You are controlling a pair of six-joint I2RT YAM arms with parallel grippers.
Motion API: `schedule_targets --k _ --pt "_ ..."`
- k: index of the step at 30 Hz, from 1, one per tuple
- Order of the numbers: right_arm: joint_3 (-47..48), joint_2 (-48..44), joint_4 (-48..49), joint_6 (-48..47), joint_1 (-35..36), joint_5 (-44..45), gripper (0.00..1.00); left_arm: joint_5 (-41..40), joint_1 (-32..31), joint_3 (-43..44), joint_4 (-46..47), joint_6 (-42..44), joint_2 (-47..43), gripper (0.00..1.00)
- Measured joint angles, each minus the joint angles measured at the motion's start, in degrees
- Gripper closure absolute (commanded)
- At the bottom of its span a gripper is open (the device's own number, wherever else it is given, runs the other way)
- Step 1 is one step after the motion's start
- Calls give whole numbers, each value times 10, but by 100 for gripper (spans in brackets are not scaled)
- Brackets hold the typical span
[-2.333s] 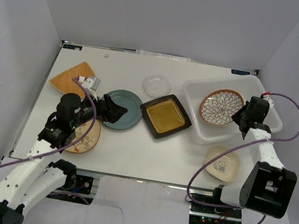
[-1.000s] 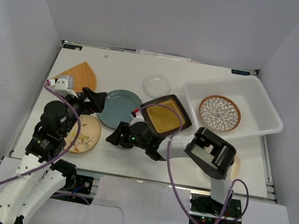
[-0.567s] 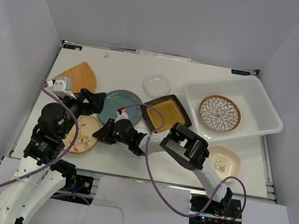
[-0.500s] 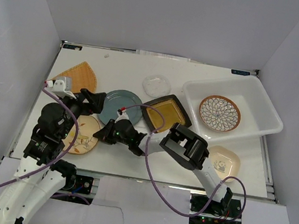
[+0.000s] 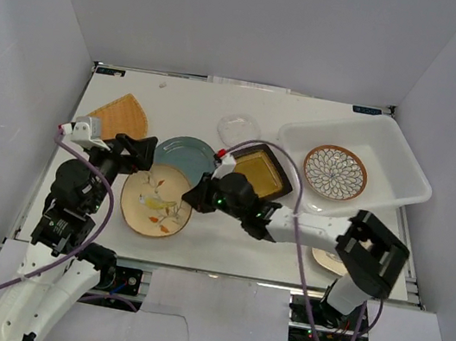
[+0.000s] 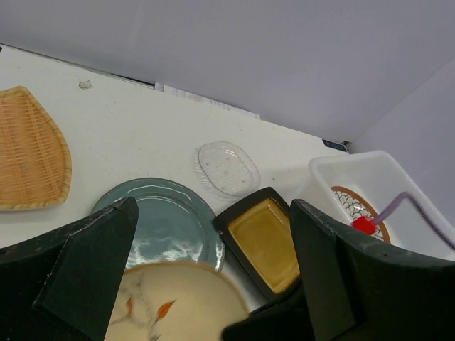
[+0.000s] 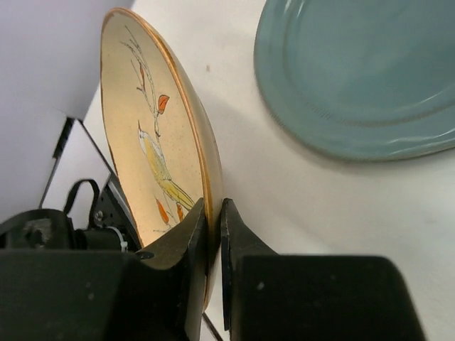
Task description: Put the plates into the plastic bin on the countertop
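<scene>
One plate of the set is in the plastic bin (image 5: 397, 155): the petal-patterned plate (image 5: 336, 168). Six are outside it, five of them on the countertop (image 5: 179, 97).

Now: the right gripper (image 5: 203, 196) is clamped narrow on the rim of the cream bird plate (image 5: 155, 200), well left of the bin. In the wrist view the plate stands tilted on edge, with only its lip pinched between the fingers (image 7: 186, 238). Can't tell if its far edge touches the countertop. The left gripper (image 5: 138, 150) is spread wide and holding nothing, further from the bin than the held plate and close to it.

Others:
- black square plate (image 5: 261, 169): just left of the bin
- blue-grey plate (image 5: 183, 151): further left
- glass dish (image 5: 240, 127): left of the bin, toward the back
- woven plate (image 5: 116, 115): farthest from the bin
- second cream dish (image 5: 324, 258): in front of the bin, mostly hidden by the right arm

Risks, my read:
- A thin lip-only grip on a wide plate could let it pivot or slip mid-carry.
- The straight path to the bin crosses the black square plate, so a drop there could chip both.
- A low carry could catch the plate on the bin's near rim.
- A high release over the petal-patterned plate means ceramic hitting ceramic.
- The left gripper is close enough to clip on lift-off.
</scene>
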Motion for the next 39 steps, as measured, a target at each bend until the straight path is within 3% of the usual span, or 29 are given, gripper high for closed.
schedule_targets --k 4,8,12,16,19,27,29,35,37,39 --pt "-31 -147 -47 -45 -112 -26 92 -5 0 0 -1 -14 -1 3" --pt "-44 -289 -99 -72 -311 -13 92 -4 0 0 -6 -50 8 6" --pt "-52 -351 -127 -83 -516 -7 92 7 0 -13 -13 -107 47 6" --pt "-68 -333 -150 -90 -669 -18 92 39 0 -71 -11 -172 104 4" --pt "-81 -282 -167 -88 -740 -42 92 56 0 -116 -10 -211 151 4" --pt "-98 -158 -188 -64 -778 -109 91 38 0 -200 48 -275 204 4" --pt "-97 -142 -174 -58 -780 -125 82 26 0 -209 75 -285 238 4" --pt "-97 -123 -143 -26 -783 -160 2 9 16 -212 156 -301 356 6" --pt "-97 -126 -141 -28 -783 -163 10 8 25 -212 186 -304 376 10" --pt "-102 -138 -140 -30 -782 -170 10 9 37 -212 214 -306 395 15"
